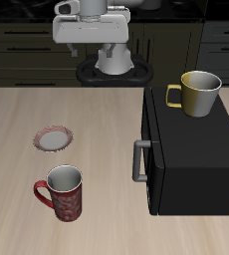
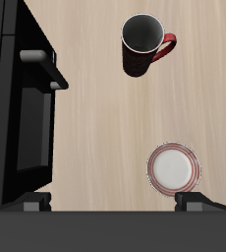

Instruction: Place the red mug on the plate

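The red mug (image 1: 64,191) stands upright on the wooden table near its front edge, handle pointing sideways; it also shows in the wrist view (image 2: 144,41). The plate (image 1: 55,138), small and round with a red-brown rim, lies flat on the table a little farther back than the mug, apart from it; it also shows in the wrist view (image 2: 173,167). My gripper (image 1: 92,42) hangs high above the back of the table, far from both. In the wrist view the gripper (image 2: 115,205) is open and empty, with fingertips (image 2: 197,204) wide apart.
A black microwave-like box (image 1: 191,149) with a grey door handle (image 1: 139,159) stands beside the mug and plate; it also shows in the wrist view (image 2: 17,108). A yellow mug (image 1: 196,92) stands on top of it. Dark cabinets line the back.
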You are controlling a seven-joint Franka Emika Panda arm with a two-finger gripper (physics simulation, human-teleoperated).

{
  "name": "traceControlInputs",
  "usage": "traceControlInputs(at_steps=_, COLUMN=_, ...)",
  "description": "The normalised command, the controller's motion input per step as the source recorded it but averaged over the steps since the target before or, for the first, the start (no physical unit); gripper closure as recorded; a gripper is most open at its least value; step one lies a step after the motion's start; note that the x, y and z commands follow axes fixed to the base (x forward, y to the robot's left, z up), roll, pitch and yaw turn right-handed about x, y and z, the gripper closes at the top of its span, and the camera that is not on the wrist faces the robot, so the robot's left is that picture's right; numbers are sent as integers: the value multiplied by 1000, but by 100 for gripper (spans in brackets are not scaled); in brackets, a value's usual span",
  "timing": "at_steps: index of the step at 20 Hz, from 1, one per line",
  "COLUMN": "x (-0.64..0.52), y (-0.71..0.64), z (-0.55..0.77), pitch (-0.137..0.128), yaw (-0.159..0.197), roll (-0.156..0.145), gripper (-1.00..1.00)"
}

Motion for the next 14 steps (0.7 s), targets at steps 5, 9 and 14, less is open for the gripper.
traceControlInputs(at_steps=5, x=334, y=-187, z=85, pitch=-18, yaw=-13, roll=-61, gripper=-100)
traceControlInputs(at_steps=9, x=253, y=-164, z=99, pitch=-7, yaw=-43, roll=-42, gripper=-100)
traceControlInputs(at_steps=14, x=296, y=-138, z=87, pitch=-17, yaw=14, roll=-1, gripper=-100)
